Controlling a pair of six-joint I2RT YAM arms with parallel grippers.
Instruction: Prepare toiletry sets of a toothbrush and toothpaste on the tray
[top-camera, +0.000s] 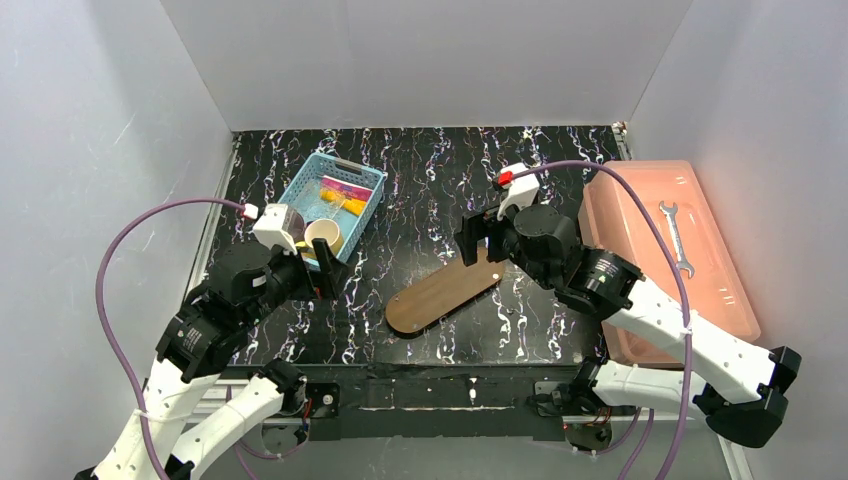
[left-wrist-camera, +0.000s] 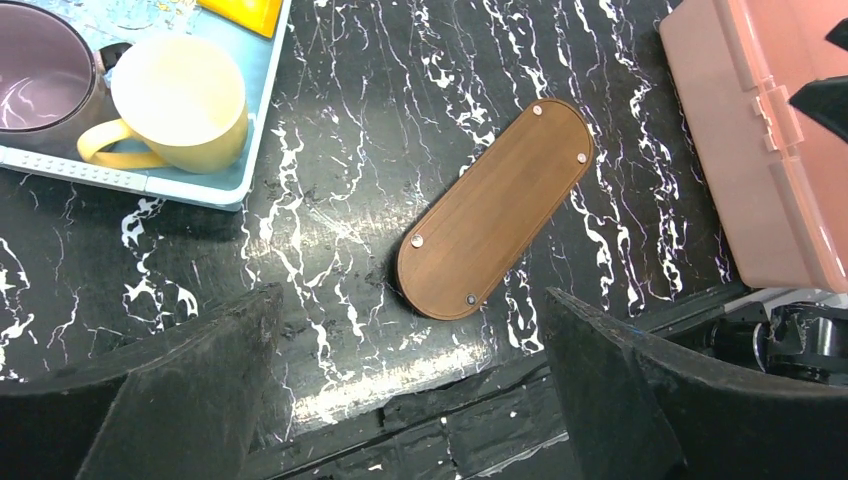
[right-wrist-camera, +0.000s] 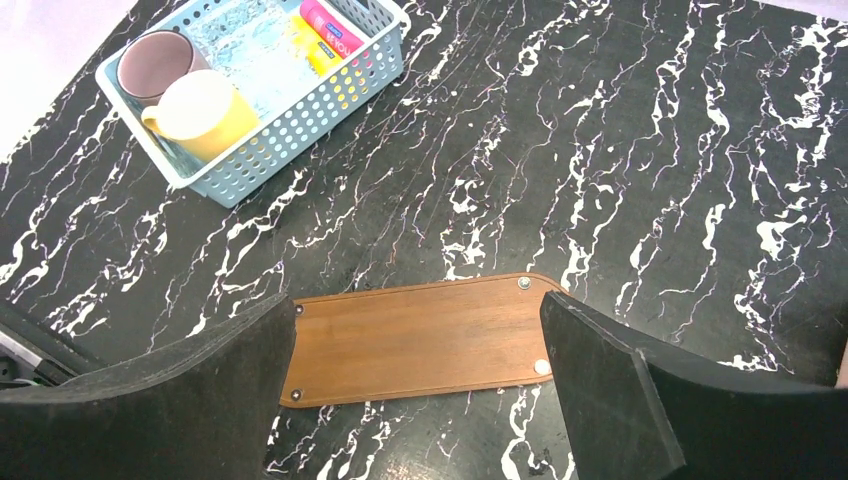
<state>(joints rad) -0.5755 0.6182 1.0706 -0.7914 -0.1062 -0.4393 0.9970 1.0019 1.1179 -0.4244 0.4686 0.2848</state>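
The tray (top-camera: 445, 292) is a bare dark-brown board lying slantwise mid-table, also seen in the left wrist view (left-wrist-camera: 490, 210) and the right wrist view (right-wrist-camera: 420, 340). The toothpaste lies in the light-blue basket (top-camera: 366, 213): a yellow-orange tube (right-wrist-camera: 312, 52) beside a magenta tube (right-wrist-camera: 335, 27). I cannot make out a toothbrush; crinkled clear wrapping (right-wrist-camera: 250, 55) fills the basket's middle. My left gripper (top-camera: 318, 268) hangs open at the basket's near corner, holding nothing. My right gripper (top-camera: 481, 240) is open above the tray's far end, its jaws spanning the board (right-wrist-camera: 418, 305).
A yellow mug (top-camera: 325, 235) and a purple-brown mug (right-wrist-camera: 155, 60) stand in the basket's near end. A big salmon-pink box (top-camera: 665, 250) with a wrench (top-camera: 678, 238) on its lid runs along the right edge. White walls close in on three sides.
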